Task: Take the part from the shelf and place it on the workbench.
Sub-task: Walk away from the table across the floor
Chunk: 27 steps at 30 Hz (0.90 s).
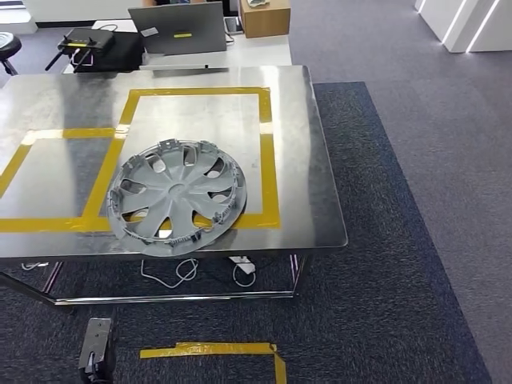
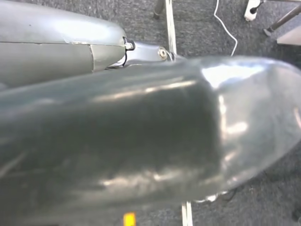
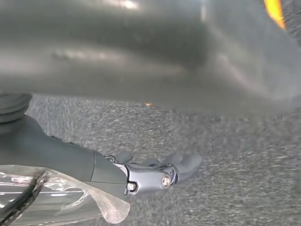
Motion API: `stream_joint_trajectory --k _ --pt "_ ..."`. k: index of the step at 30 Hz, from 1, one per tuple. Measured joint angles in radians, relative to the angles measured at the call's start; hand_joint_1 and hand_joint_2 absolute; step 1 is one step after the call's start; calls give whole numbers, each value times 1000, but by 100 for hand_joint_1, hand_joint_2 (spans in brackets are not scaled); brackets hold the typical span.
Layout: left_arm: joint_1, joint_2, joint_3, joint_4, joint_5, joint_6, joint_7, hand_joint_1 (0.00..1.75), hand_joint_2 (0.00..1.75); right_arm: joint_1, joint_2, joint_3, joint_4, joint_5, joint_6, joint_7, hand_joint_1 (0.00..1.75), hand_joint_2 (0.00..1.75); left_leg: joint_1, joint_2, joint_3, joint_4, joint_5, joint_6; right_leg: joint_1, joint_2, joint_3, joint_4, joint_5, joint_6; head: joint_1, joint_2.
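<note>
Where yellow tape frames the workbench, grey part, seemingly flat.

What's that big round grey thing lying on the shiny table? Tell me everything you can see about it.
It is a grey wheel cover, plastic by its look, with curved spokes fanning out from a small centre hub, openings between them and small clips along its rim. It lies flat on the metal workbench, near the front edge, across the yellow tape lines marked there. Nothing else touches it.
</note>
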Motion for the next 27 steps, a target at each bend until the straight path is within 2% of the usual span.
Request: stream_joint_trajectory --k 1,3,4,5,6,8,9,10,11,13,14,15,16,18,19,20,21,22,23,24,25,26,27 --pt "3 5 -5 2 10 4 -3 0 0 -7 0 -6 8 6 9 -7 0 0 2 -9 -11 43 -49 -4 -2 -1 -10 -1 10 -7 -2 0" --pt "8 14 -16 4 27 13 -4 0 0 -20 0 -16 26 18 25 -22 0 0 3 -19 -31 165 -148 -10 -2 0 -28 2 28 -11 -5 0" --pt "10 18 -21 5 33 17 -5 0 0 -26 0 -21 35 25 31 -29 0 0 4 -20 -33 216 -171 -13 -2 1 -39 6 37 -10 -5 0" --pt "11 22 -27 6 36 19 -5 0 0 -31 0 -26 43 29 36 -33 0 0 6 -21 -22 235 -168 -16 -2 2 -51 12 44 -8 -6 0" --pt "14 24 -31 7 39 21 -5 0 0 -34 0 -30 49 33 39 -37 0 0 9 -21 5 218 -148 -18 -4 2 -64 19 51 -4 -5 0" --pt "17 29 -39 7 42 22 -4 0 0 -40 0 -34 58 42 44 -42 0 0 16 -25 94 94 -99 -25 -7 3 -91 38 57 4 -6 0" --pt "17 31 -42 7 44 24 -4 0 0 -44 0 -36 62 49 45 -46 0 0 16 -31 132 31 -88 -26 -7 3 -103 48 60 10 -7 0" --pt "19 33 -46 8 45 26 -4 0 0 -48 0 -40 66 57 48 -51 0 0 16 -36 155 -12 -86 -26 -7 5 -112 56 64 16 -8 0" --pt "21 34 -50 9 47 28 -3 0 0 -53 0 -44 70 67 51 -59 0 0 14 -41 160 -29 -91 -23 -5 6 -120 60 70 24 -8 0" --pt "27 36 -58 10 55 34 -3 0 0 -65 0 -54 86 92 62 -81 0 0 11 -39 147 -28 -85 -6 -6 9 -128 61 82 38 -8 0" --pt "30 37 -63 11 60 37 -2 0 0 -71 0 -61 97 107 70 -94 0 0 10 -36 138 -27 -78 5 -8 9 -134 66 74 43 -8 0" --pt "32 38 -69 11 65 41 -2 0 0 -78 0 -68 108 121 78 -107 0 0 10 -32 128 -28 -69 18 -9 8 -145 84 47 47 -7 0" --pt "36 39 -74 11 68 45 -1 0 0 -85 0 -74 119 132 86 -119 0 0 9 -28 117 -28 -59 29 -9 7 -159 121 3 49 -7 0" --pt "44 42 -83 10 73 51 0 0 0 -102 0 -82 140 148 98 -139 0 0 1 -21 91 -27 -38 42 -7 6 -190 245 -96 48 -7 0" --pt "47 43 -87 9 75 52 0 0 0 -109 0 -84 148 151 101 -146 0 0 -4 -18 77 -26 -26 45 -6 6 -196 303 -122 46 -7 0" --pt "50 44 -90 9 76 53 0 0 0 -115 0 -87 156 153 103 -149 0 0 -9 -16 62 -26 -14 48 -5 6 -191 340 -123 42 -7 0" --pt "51 45 -92 9 76 54 1 0 0 -119 0 -89 162 154 104 -151 0 0 -14 -15 47 -25 -3 49 -2 6 -171 343 -102 36 -7 0" --pt "52 47 -94 9 77 55 1 0 0 -123 0 -91 166 155 104 -153 0 0 -19 -15 33 -25 9 50 2 6 -133 313 -71 26 -7 0" --pt "52 48 -97 8 77 56 2 0 0 -126 0 -93 170 156 105 -155 0 0 -24 -15 20 -25 21 51 10 6 -79 251 -46 12 -7 0" --pt "54 48 -100 6 79 58 3 0 0 -130 -1 -94 172 158 106 -159 0 0 -28 -16 11 -24 31 50 20 5 -14 169 -37 -3 -7 0" --pt "56 50 -102 4 81 60 4 0 0 -135 -3 -96 174 159 107 -164 0 0 -31 -16 4 -23 42 48 27 4 45 85 -42 -14 -7 0" --pt "58 51 -104 1 84 62 6 0 0 -139 -4 -96 177 160 108 -168 0 0 -32 -15 -2 -23 53 46 34 3 85 21 -53 -19 -7 0" --pt "61 53 -106 -2 88 65 8 0 0 -142 -6 -96 180 161 109 -171 0 0 -32 -15 -7 -23 65 43 38 3 104 -17 -59 -20 -7 0"
